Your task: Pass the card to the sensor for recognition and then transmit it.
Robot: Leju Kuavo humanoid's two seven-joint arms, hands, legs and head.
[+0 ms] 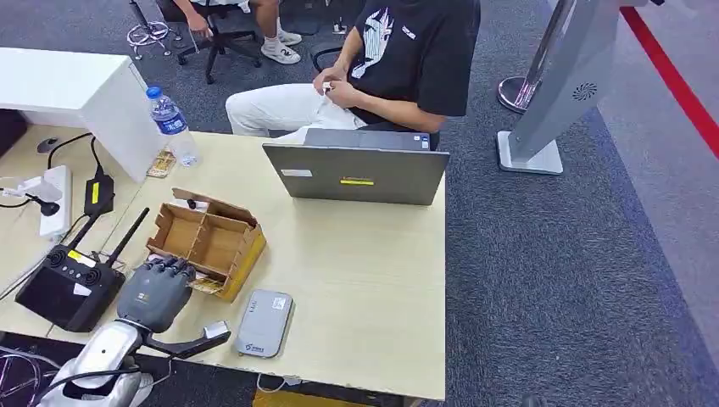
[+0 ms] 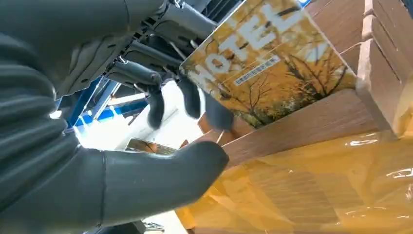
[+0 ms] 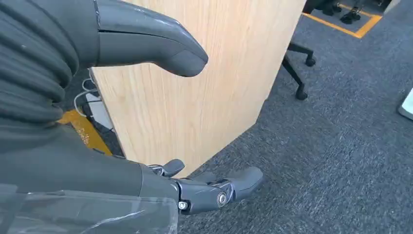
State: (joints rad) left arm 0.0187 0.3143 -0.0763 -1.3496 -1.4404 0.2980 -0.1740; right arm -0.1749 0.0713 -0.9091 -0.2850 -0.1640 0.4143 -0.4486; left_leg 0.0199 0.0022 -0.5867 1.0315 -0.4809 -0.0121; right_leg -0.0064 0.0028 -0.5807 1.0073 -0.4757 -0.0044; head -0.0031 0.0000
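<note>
A yellow card [image 2: 268, 63] printed "HOTEL" leans inside the wooden compartment box [image 1: 208, 240], near its front wall [image 2: 311, 122]. My left hand [image 1: 155, 292] reaches into the box's near end. Its dark fingertips [image 2: 191, 100] lie against the card's lower edge, while the thick thumb [image 2: 160, 183] stays apart outside the box wall. Nothing is pinched. The grey card sensor [image 1: 264, 323] lies flat on the table just right of that hand. My right hand [image 3: 160, 185] hangs beside the table's wooden side panel [image 3: 204, 97] over the carpet, fingers apart and holding nothing.
A grey laptop [image 1: 356, 174] stands at the table's far edge, with a seated person [image 1: 386, 59] behind it. A water bottle [image 1: 174, 127], a white box [image 1: 85, 93], a power strip [image 1: 55, 199] and a black remote controller [image 1: 68, 284] lie to the left. A white stand [image 1: 543, 127] is on the carpet.
</note>
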